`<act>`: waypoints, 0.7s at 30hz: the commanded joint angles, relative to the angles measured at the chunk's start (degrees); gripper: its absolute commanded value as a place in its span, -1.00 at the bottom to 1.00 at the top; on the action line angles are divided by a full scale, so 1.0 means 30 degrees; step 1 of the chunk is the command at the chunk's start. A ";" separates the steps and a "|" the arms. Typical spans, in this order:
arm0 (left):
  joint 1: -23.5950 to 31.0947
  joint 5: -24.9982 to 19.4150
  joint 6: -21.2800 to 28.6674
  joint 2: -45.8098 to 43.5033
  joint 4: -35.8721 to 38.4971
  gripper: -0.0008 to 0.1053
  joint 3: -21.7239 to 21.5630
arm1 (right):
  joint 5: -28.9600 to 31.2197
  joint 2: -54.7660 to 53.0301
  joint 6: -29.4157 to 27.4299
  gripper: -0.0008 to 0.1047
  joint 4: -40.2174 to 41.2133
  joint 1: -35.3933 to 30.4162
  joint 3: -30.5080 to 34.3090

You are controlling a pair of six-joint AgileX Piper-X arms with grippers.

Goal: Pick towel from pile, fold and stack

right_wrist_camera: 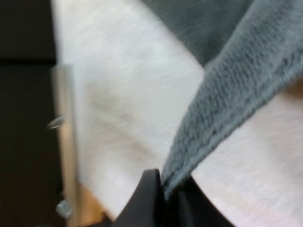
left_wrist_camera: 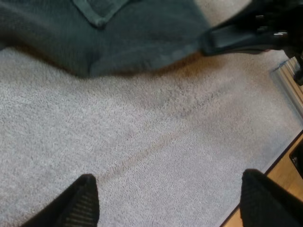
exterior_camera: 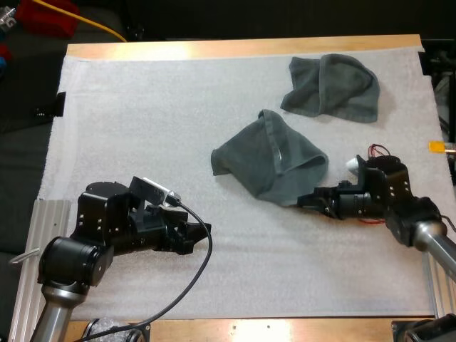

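A dark grey-green towel [exterior_camera: 267,160] lies rumpled in the middle of the white mat [exterior_camera: 142,128]. My right gripper [exterior_camera: 305,200] is shut on this towel's near right corner, low over the mat. In the right wrist view the towel's hem [right_wrist_camera: 213,113] runs down into my shut gripper [right_wrist_camera: 166,189]. A second crumpled towel [exterior_camera: 333,87] lies at the far right. My left gripper [exterior_camera: 201,236] rests open near the front left, well short of the towel. Its fingertips [left_wrist_camera: 80,201] stand wide apart over bare mat, with the towel [left_wrist_camera: 118,38] and the right gripper [left_wrist_camera: 222,40] beyond.
The mat's front edge and the wooden table rim [exterior_camera: 285,329] lie close behind both arms. A metal rail [exterior_camera: 50,221] runs along the left side. Bare mat stretches between the two grippers and across the far left.
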 commanded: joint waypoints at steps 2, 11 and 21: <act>-0.0100 0.0169 -0.0088 -0.0016 -0.0287 0.17 -0.0136 | -0.0675 -0.1543 0.0298 -0.98 0.0914 0.0552 -0.0083; -0.0100 0.0038 -0.0088 -0.0016 -0.0287 0.17 -0.0136 | -0.0440 -0.5192 -0.0413 -0.98 0.7012 0.1550 -0.0083; -0.0100 0.0038 -0.0049 0.0517 -0.0904 0.17 -0.0136 | 0.4597 -0.6289 -0.3569 -0.98 1.2391 0.1550 -0.0024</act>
